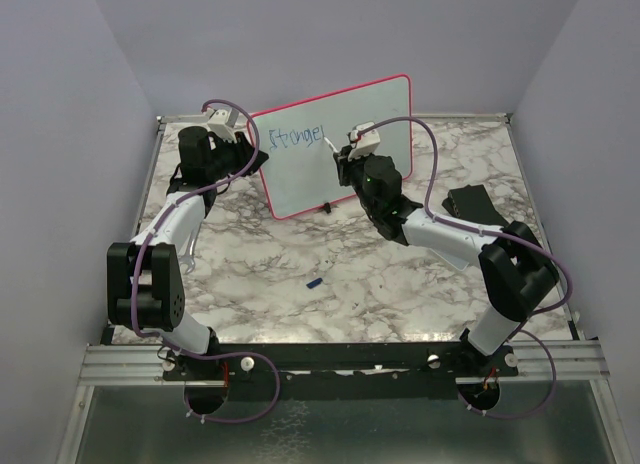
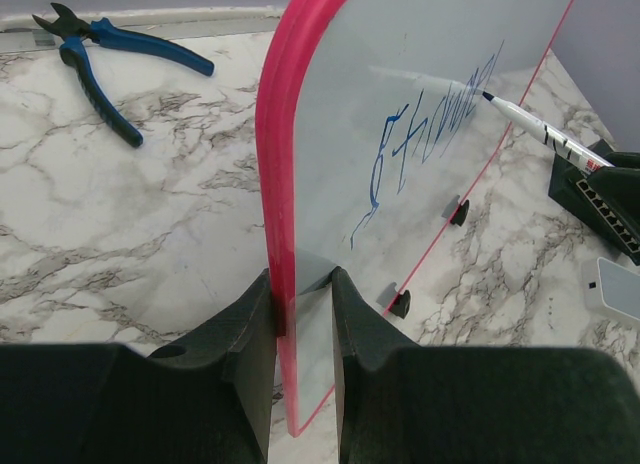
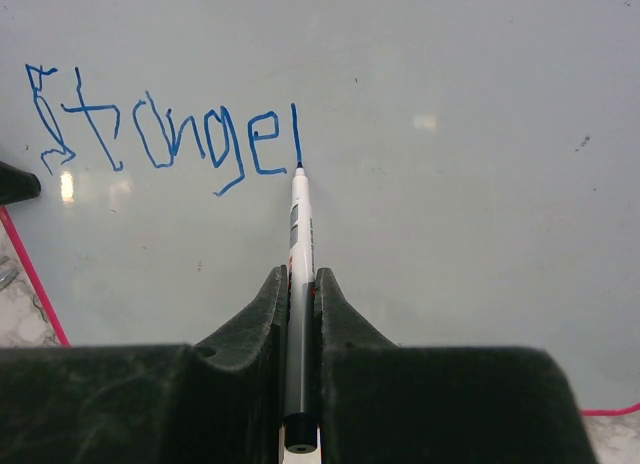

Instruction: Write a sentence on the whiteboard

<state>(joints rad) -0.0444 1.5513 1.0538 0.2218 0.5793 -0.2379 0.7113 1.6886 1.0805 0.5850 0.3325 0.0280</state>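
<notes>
The whiteboard [image 1: 370,174] with a pink-red frame stands upright at the back of the table. The sentence [image 3: 160,134] is blue lettering reading "Stonge" plus one vertical stroke; it also shows in the top view [image 1: 297,137] and the left wrist view [image 2: 430,134]. My left gripper [image 2: 302,284] is shut on the board's left edge [image 2: 275,184]. My right gripper [image 3: 300,279] is shut on a white marker [image 3: 299,224]. The marker's blue tip touches the board at the bottom of the last stroke.
Blue-handled pliers [image 2: 100,54] lie on the marble table behind the board. A small blue cap [image 1: 314,282] lies mid-table. A black object [image 1: 470,202] sits at the right. A small grey pad [image 2: 615,289] lies near the board's black feet [image 2: 460,211].
</notes>
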